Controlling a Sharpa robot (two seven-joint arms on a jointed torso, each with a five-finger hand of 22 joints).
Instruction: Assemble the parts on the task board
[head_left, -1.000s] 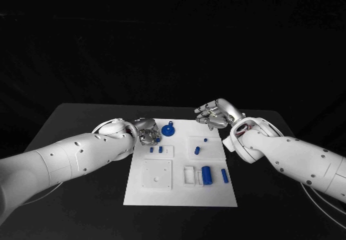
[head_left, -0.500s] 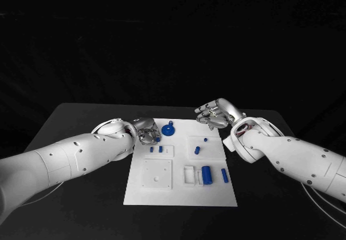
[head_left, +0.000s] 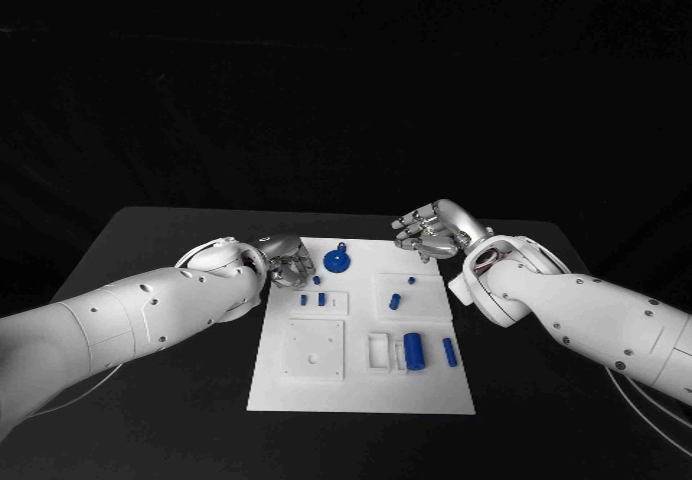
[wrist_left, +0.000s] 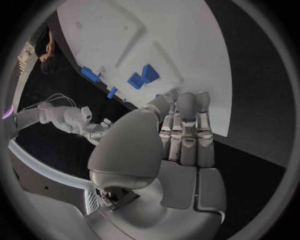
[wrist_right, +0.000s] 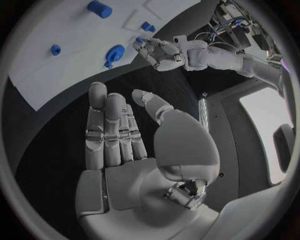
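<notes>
We see the white board (head_left: 361, 345) flat in the middle of the black table (head_left: 144, 300), both arms reaching in over its far end.

Left hand (head_left: 289, 258): at the board's far left corner, just beside the round blue disc (head_left: 336, 262). In the left wrist view the hand (wrist_left: 178, 132) has its fingers (wrist_left: 186, 127) bent and side by side, thumb lying alongside, nothing held. We call it empty with fingers curled, not gripping. The fingertips hang over the board's edge; we cannot tell if they touch it.

Right hand (head_left: 430, 230): off the board's far right corner, above the table. In the right wrist view the hand (wrist_right: 125, 145) shows a flat palm, fingers (wrist_right: 106, 127) straight, thumb set apart, nothing in it. Open and empty.

Parts on the board, head view:
- round blue disc near the far edge, left of centre, with a small tab toward the far side
- two small blue blocks (head_left: 310, 298) close together in the left half, below the left hand
- small blue peg (head_left: 411, 280) in the right half near the far end, and a short blue piece (head_left: 395, 297) just nearer than it
- blue cylinder (head_left: 414, 348) lying in a recess in the right half
- slim blue bar (head_left: 449, 349) just right of the cylinder, apart from it
- square raised plate (head_left: 315, 348) in the near-left half, white, nothing blue on it

Neither hand touches any blue part.
</notes>
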